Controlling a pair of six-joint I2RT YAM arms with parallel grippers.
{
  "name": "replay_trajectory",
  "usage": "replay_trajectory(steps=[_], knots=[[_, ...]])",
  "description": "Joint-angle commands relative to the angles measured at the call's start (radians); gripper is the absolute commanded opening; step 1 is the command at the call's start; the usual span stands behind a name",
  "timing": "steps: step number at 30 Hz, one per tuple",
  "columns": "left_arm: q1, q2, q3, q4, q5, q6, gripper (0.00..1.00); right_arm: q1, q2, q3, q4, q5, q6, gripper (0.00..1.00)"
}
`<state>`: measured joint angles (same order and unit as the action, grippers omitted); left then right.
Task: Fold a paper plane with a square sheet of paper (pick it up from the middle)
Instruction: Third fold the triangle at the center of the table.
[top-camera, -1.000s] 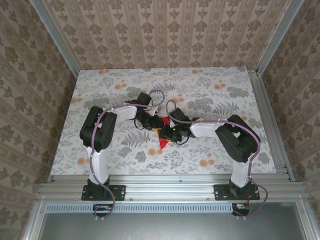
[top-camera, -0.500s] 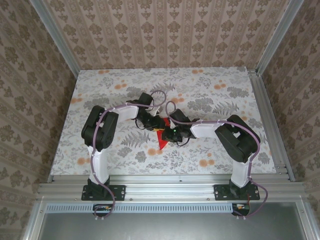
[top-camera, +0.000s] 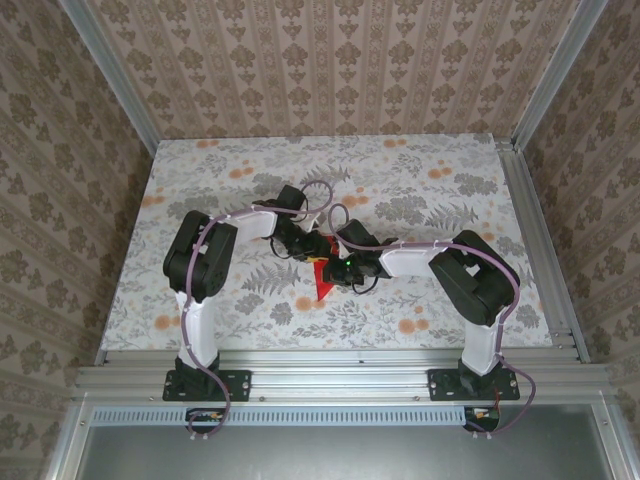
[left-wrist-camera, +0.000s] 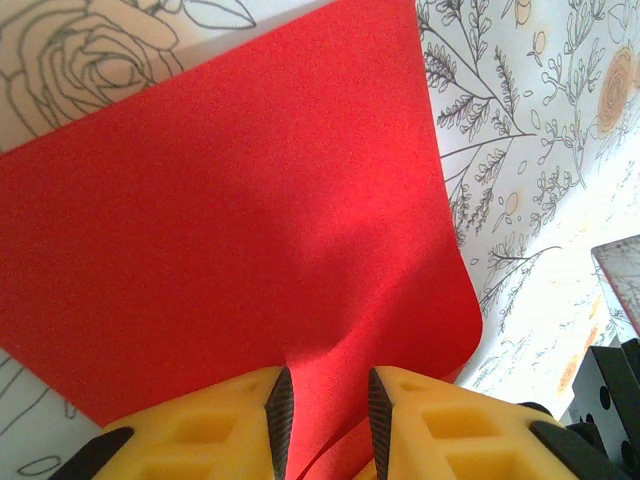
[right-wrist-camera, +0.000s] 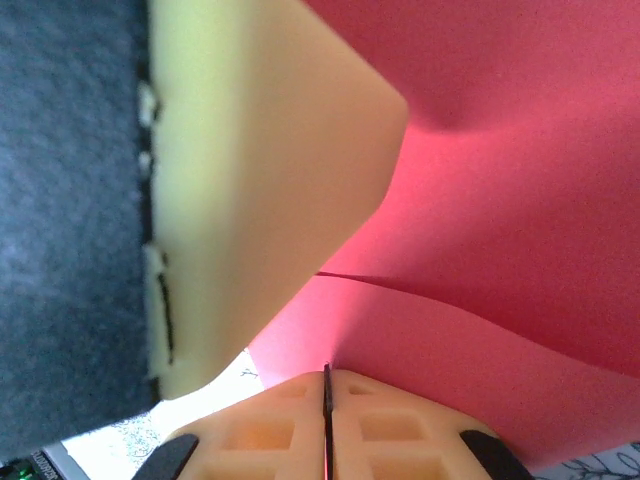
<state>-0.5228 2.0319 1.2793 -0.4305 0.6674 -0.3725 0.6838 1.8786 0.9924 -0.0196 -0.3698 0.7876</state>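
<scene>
The red sheet of paper (top-camera: 322, 278) hangs bent between both grippers at the table's middle, one pointed corner hanging toward the near edge. In the left wrist view the sheet of paper (left-wrist-camera: 230, 200) spreads wide above the table. A curved fold of it fills the gap between the jaws of my left gripper (left-wrist-camera: 322, 375), which are part open. My right gripper (right-wrist-camera: 327, 372) is shut, pinching an edge of the sheet of paper (right-wrist-camera: 520, 200). From above, the left gripper (top-camera: 304, 247) and right gripper (top-camera: 337, 262) almost touch. No paper plane shape has formed.
A flower-print cloth (top-camera: 430, 200) covers the table, with patterned walls on three sides and a metal rail (top-camera: 330, 380) along the near edge. A yellow finger of the left gripper (right-wrist-camera: 250, 180) stands close beside the right jaws. A black part of the right arm (left-wrist-camera: 610, 400) shows low right.
My right gripper has closed on the paper's edge and shifted slightly left. The left gripper has stayed part open, and the paper's lower corner now looks narrower from above.
</scene>
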Motion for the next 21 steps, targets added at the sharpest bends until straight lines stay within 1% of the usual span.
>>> replay_trajectory(steps=[1,13,21], knots=[[-0.006,0.038,0.005,-0.023,-0.009,0.024,0.31,0.006,0.016,-0.008,-0.033,0.029,0.0,0.12],[-0.009,0.034,-0.004,-0.015,-0.003,0.017,0.31,0.005,0.007,-0.017,-0.01,0.068,0.051,0.13],[-0.009,0.032,-0.012,-0.011,-0.002,0.018,0.31,0.003,0.006,-0.026,0.031,0.055,0.074,0.13]])
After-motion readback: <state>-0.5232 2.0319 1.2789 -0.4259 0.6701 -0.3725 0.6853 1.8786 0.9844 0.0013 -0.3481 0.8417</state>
